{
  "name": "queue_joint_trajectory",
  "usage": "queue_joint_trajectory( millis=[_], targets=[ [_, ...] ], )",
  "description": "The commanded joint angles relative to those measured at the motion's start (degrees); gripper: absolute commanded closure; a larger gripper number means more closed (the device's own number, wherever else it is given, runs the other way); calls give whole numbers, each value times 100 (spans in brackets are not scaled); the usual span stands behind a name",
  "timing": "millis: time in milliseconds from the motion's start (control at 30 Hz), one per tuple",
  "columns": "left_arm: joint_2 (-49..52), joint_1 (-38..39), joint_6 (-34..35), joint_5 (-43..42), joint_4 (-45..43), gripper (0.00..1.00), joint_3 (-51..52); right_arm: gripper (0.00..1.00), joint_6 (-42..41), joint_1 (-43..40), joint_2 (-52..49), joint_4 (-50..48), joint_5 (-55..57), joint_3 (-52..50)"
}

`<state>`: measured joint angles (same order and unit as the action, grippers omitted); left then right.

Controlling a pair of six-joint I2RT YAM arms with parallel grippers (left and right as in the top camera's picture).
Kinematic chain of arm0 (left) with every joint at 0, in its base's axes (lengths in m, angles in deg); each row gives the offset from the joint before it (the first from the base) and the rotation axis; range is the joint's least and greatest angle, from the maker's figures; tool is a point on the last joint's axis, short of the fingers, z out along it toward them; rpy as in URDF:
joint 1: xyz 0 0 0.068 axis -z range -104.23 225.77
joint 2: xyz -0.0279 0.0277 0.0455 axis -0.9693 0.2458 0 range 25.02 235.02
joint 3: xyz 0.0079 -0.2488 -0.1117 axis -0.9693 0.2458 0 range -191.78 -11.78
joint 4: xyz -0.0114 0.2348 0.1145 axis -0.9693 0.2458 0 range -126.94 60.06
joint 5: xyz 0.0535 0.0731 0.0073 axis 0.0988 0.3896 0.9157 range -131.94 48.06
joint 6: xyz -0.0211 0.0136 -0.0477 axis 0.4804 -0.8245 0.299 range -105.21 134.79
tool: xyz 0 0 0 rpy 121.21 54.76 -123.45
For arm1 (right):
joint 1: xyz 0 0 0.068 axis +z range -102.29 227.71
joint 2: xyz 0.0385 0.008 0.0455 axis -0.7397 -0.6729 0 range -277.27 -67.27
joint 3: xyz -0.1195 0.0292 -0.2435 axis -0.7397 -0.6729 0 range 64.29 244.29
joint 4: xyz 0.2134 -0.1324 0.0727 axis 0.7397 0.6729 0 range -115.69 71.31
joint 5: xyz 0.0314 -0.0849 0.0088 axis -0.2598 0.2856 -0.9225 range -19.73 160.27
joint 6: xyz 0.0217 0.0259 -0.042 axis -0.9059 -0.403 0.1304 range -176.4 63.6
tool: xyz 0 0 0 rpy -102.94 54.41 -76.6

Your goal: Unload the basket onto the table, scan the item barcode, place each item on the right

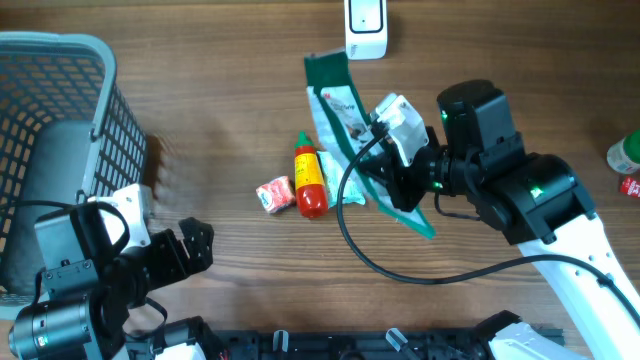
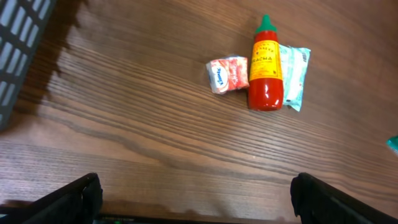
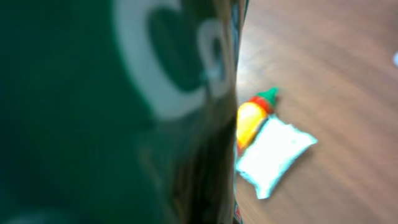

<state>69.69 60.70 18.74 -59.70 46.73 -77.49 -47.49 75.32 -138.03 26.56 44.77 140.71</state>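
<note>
Clenched in the right gripper (image 1: 385,165): a green and white pouch (image 1: 330,100), held over the middle of the wooden table (image 1: 230,90), stretched long from near the top edge down towards the right arm. Fills the left half of the right wrist view as a blurred dark green sheet with pale lettering, too near to read; cannot tell from there where the fingers press

Just beyond the pouch's upper end, at the top edge of the overhead view, a white scanner (image 1: 366,30); close to the pouch, touching or not cannot be told

Spread wide and empty at the left gripper (image 2: 196,190), with its dark fingers (image 2: 71,199) at the lower corners of the left wrist view. Hovers over bare wood at the lower left, well apart from the pouch

Lying on the table beside the pouch's lower left edge: a red sauce bottle (image 1: 310,180), green cap pointing away from the robot; a small red and white packet (image 1: 275,193) just to its left; a pale teal sachet (image 1: 348,192) tucked against its right side, partly hidden by the pouch from overhead

At far left, a grey mesh basket (image 1: 60,60). At the far right edge, a green and white container (image 1: 625,152) and a scrap of something red (image 1: 630,186), both cut by the frame
</note>
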Motion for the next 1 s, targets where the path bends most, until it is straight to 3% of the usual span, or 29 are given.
queue_joint_trajectory(
  millis=[0, 233, 467, 700, 867, 967],
  targets=[
    [-4, -7, 166, 160, -24, 0, 22, 95, 501, 4, -282, -323, 1705, 0],
    [-4, -7, 168, 160, -24, 0, 22, 95, 1036, 4, -1309, -1788, 1672, 0],
    [-4, -7, 166, 160, -24, 0, 22, 96, 1834, -149, -2955, -4734, 1998, 9],
    [-4, -7, 168, 157, -24, 0, 22, 96, 3246, -470, -4419, -7359, 2422, 304],
    [-4, -7, 166, 160, -26, 0, 22, 96, 4035, -584, -5768, -7552, 2446, 1552],
    [-4, -7, 168, 160, -24, 0, 22, 96, 4103, -584, -6207, -7554, 2400, 2127]
  ],
)
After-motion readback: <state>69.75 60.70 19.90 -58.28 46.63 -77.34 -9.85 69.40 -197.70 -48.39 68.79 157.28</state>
